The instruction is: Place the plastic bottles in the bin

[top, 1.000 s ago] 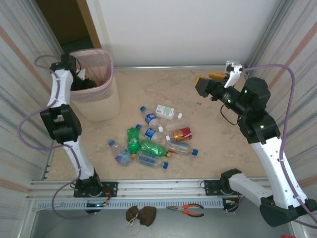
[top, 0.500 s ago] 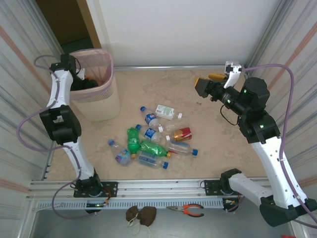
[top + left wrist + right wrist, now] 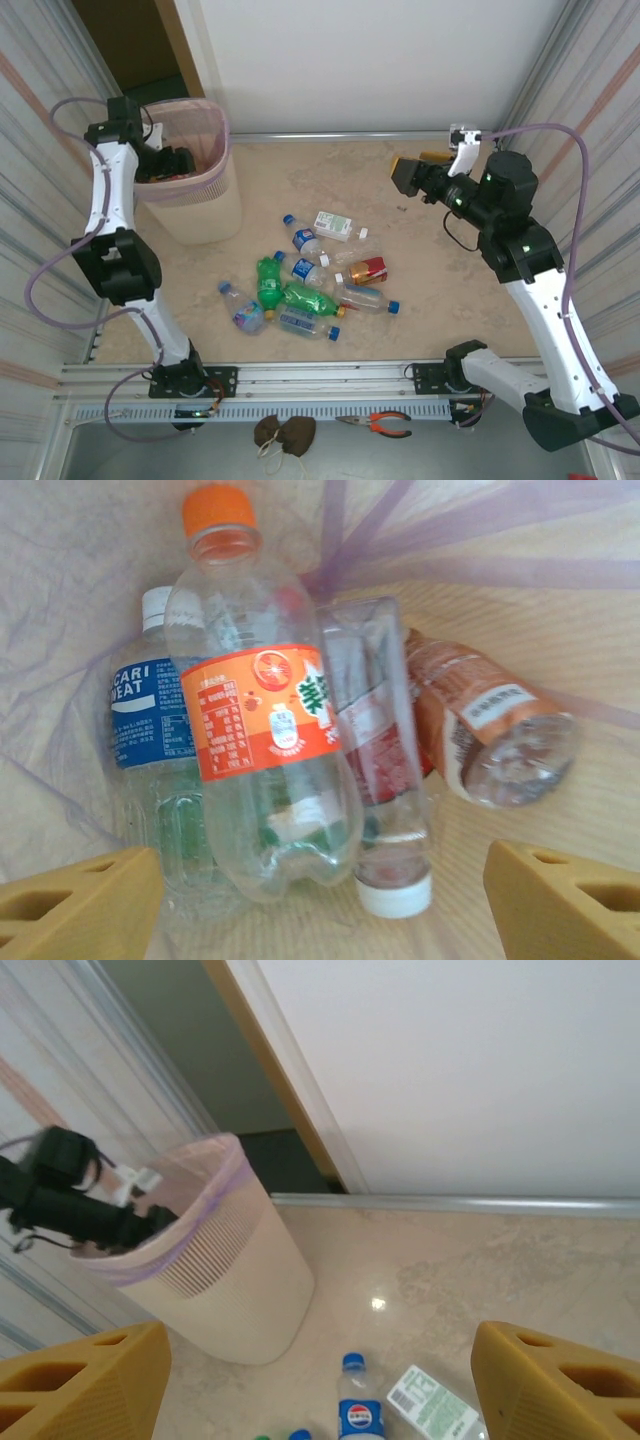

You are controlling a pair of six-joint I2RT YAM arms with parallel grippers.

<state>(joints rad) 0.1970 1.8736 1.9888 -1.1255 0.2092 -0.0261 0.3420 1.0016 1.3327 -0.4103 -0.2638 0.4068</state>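
Bottles [image 3: 310, 285], clear, green and red-labelled, lie heaped on the floor [image 3: 420, 270] between my arms. More rest inside the pink bin [image 3: 205, 215] far left, an orange-capped bottle [image 3: 262, 730] uppermost. My left gripper [image 3: 320, 910] hangs over the bin with jaws apart and empty. The right gripper [image 3: 320, 1380] is spread wide, holding nothing.

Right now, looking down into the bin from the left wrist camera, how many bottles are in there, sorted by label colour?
orange-label bottle: 1
blue-label bottle: 1
red-label bottle: 1
brown-label bottle: 1
Total: 4 bottles that I can make out in the bin; any beneath them are hidden.
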